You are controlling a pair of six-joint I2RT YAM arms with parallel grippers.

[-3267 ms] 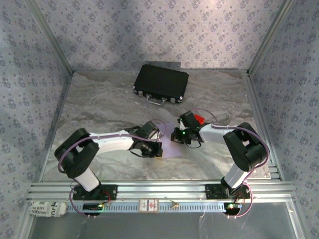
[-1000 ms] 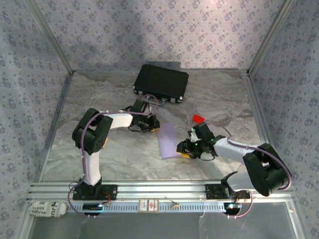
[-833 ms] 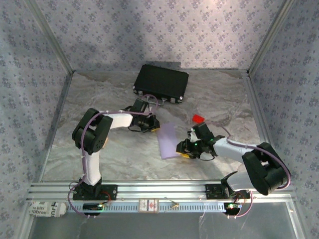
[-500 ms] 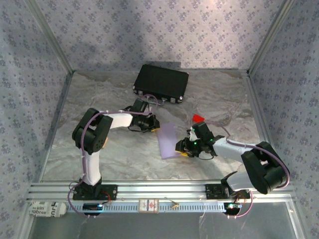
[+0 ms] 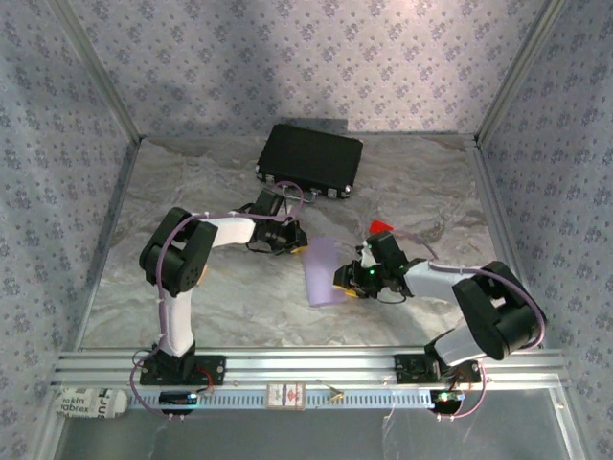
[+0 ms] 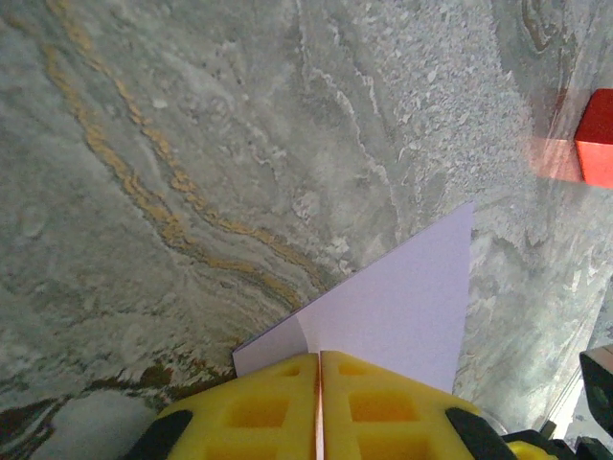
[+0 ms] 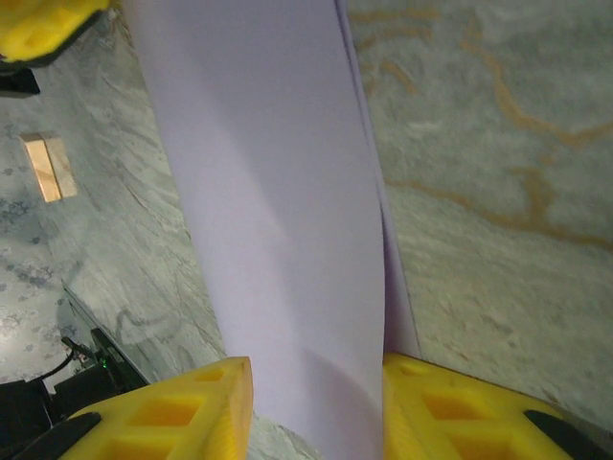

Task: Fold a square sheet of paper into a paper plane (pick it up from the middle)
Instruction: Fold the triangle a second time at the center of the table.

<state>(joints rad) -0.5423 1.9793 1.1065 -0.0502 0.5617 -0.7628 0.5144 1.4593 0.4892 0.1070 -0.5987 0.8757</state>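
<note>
Plainly the paper (image 5: pixel 324 271) is light and limp. It is thin, easily creased or torn, and likely to slide on the smooth marbled table (image 5: pixel 172 182). I judge it wants a gentle pinch at a corner or edge, with a second hold at the far end to keep it flat. A hard squeeze across its width would buckle it.

The left gripper (image 5: pixel 302 249) takes it by a corner. In the left wrist view its yellow fingers (image 6: pixel 383 412) are closed pad to pad at the bottom of the frame, and the paper's corner comes out at their seam, seemingly pinched. The right gripper (image 5: pixel 347 285) sits at the paper's lower right edge in the top view. In the right wrist view its jaws stand apart with the paper filling the gap from finger to finger. I cannot tell whether they squeeze it or merely straddle it.

The paper lies on the table just below the centre of the top view, between the two grippers. It is pale lilac and plain, folded to a narrow strip. A second layer peeks out along its right edge in the right wrist view. It has no dart shape yet.
</note>
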